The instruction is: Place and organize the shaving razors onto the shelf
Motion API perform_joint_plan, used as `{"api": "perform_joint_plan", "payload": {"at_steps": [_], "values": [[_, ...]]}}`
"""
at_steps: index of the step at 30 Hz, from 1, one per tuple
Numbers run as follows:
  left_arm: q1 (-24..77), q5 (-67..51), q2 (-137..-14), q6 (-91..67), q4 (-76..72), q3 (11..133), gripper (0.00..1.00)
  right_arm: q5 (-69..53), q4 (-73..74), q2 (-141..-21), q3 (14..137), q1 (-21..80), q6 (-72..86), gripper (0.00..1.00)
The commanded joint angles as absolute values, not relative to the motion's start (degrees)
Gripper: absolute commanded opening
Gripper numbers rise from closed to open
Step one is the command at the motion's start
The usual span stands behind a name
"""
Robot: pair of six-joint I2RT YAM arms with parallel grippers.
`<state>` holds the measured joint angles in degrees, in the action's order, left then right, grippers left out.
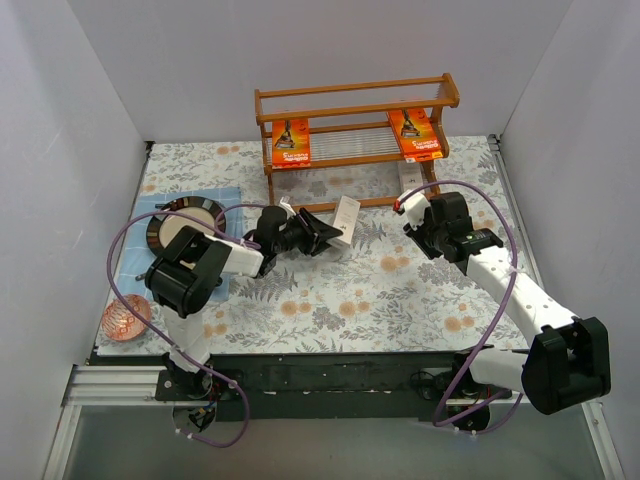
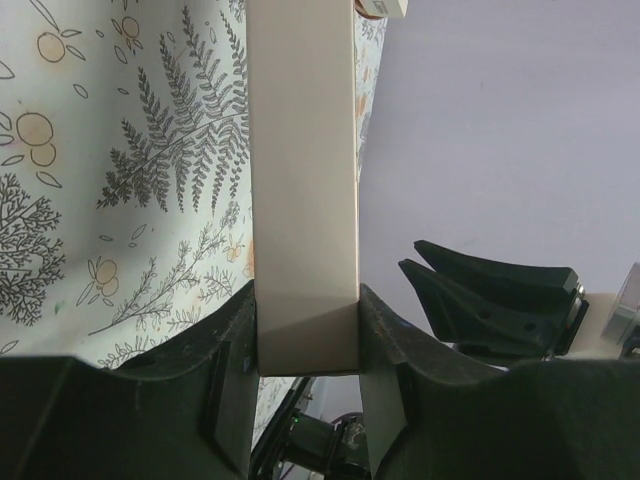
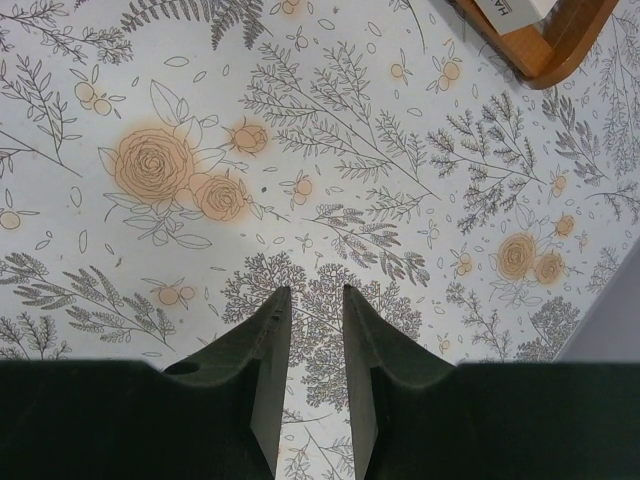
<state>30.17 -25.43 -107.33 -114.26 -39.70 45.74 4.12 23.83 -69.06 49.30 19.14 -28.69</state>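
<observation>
The wooden shelf (image 1: 355, 100) stands at the back of the table. Two orange razor packs (image 1: 291, 143) (image 1: 414, 133) lean on it, one at each end. A white box (image 1: 410, 180) lies low at its right end and also shows in the right wrist view (image 3: 520, 8). My left gripper (image 1: 325, 236) is shut on another white razor box (image 1: 347, 220), held roughly flat off the cloth in front of the shelf; the box (image 2: 303, 200) sits pinched between the fingers. My right gripper (image 1: 410, 212) hovers near the shelf's right foot (image 3: 545, 45), jaws (image 3: 315, 300) a little apart and empty.
A dark round plate (image 1: 185, 228) sits on a blue cloth (image 1: 225, 195) at the left. A copper-coloured bowl (image 1: 125, 320) lies at the near left corner. White walls close in the table on three sides. The right gripper's fingers (image 2: 490, 295) show in the left wrist view.
</observation>
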Motion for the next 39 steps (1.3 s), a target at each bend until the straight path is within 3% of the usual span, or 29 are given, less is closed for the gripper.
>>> {"api": "perform_joint_plan", "payload": {"at_steps": [1,8,10,12,13,16,26,29,35,39], "values": [[30.67,-23.91,-107.75,-129.55,-42.19,48.69,0.31,3.87,23.29,-68.73,49.31,18.9,-29.36,0.34],[30.67,-22.59,-112.41,-132.71,-43.07,53.26,0.31,2.11,23.29,-70.22,50.54,18.98,-28.57,0.34],[31.02,-22.59,-114.68,-133.85,-41.84,55.19,0.36,1.94,23.38,-70.22,50.54,18.9,-28.56,0.34],[31.46,-22.59,-116.18,-134.82,-40.7,56.94,0.45,1.85,23.47,-70.14,50.45,18.98,-28.39,0.35],[31.73,-22.67,-117.06,-135.17,-40.17,57.3,0.63,1.76,23.47,-69.96,50.45,18.9,-28.39,0.35],[31.82,-23.03,-117.07,-134.57,-39.11,57.04,0.77,1.67,23.64,-69.52,50.62,18.9,-28.3,0.37],[32.34,-26.37,-106.36,-120.25,-34.9,44.77,0.93,-2.63,22.15,-71.36,52.47,19.07,-23.3,0.66],[33.31,-23.91,-103.36,-116.47,-31.47,41.41,0.98,-4.56,21.71,-72.94,53.0,19.25,-21.19,0.68],[35.15,-23.29,-105.37,-111.8,-30.07,42.44,0.98,-7.12,19.51,-74.27,52.21,20.74,-16.98,0.7],[36.3,-23.91,-104.86,-107.77,-20.6,45.26,0.98,-6.68,18.28,-74.62,52.73,23.98,-9.17,0.76]]}}
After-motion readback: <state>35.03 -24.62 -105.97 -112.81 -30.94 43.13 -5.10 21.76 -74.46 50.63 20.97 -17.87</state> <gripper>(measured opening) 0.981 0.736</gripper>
